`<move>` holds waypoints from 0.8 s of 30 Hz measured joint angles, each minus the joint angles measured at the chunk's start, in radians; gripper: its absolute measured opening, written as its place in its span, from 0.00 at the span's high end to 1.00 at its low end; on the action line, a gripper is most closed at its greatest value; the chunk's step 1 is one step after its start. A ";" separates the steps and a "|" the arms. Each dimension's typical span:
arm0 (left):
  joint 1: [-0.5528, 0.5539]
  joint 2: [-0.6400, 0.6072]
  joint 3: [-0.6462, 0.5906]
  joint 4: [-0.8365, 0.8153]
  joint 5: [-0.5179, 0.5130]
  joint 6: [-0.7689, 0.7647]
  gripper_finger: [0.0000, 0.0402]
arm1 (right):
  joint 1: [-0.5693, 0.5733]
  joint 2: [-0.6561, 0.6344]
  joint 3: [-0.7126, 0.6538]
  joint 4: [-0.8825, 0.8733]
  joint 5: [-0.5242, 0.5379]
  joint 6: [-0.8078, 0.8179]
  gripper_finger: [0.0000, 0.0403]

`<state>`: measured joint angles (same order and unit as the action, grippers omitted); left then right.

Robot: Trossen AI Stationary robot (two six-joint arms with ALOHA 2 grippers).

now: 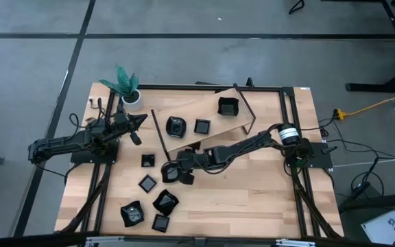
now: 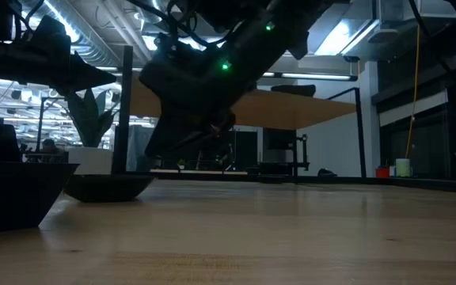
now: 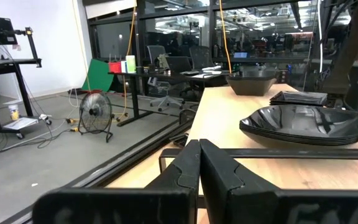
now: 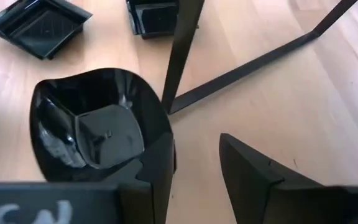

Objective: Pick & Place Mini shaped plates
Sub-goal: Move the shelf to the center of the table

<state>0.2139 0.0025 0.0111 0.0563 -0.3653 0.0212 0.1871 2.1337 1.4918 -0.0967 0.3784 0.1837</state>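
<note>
Black mini plate on table, beside right tool's parted fingers

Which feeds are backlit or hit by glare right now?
Low view: bright ceiling lights behind leave the right arm and a dish as silhouettes. Right wrist view: evenly lit, pale reflections on the rounded black dish beside the open right claw. High view: even, soft shadows.

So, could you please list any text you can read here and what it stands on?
White marking on the right hand: cut off, unreadable.
Pale marks on the left hand: blurred, unreadable.
White sheet on the floor: print too small.
Nothing reads clearly.
</note>
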 joint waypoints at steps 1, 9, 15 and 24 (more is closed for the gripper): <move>0.000 0.000 0.000 0.000 0.000 0.000 0.99 | 0.000 0.005 0.000 0.005 0.004 0.001 0.68; 0.000 0.000 0.000 0.000 0.000 0.000 0.99 | 0.012 0.013 -0.087 0.104 0.091 0.041 0.68; 0.000 0.000 0.000 0.000 0.000 0.000 0.99 | 0.068 0.013 -0.150 0.227 0.179 0.021 0.68; 0.000 0.000 0.000 0.000 0.000 0.000 0.99 | 0.159 -0.005 -0.150 0.205 0.166 0.026 0.68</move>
<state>0.2141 0.0025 0.0112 0.0563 -0.3653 0.0212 0.3459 2.1283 1.3422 0.1086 0.5441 0.2101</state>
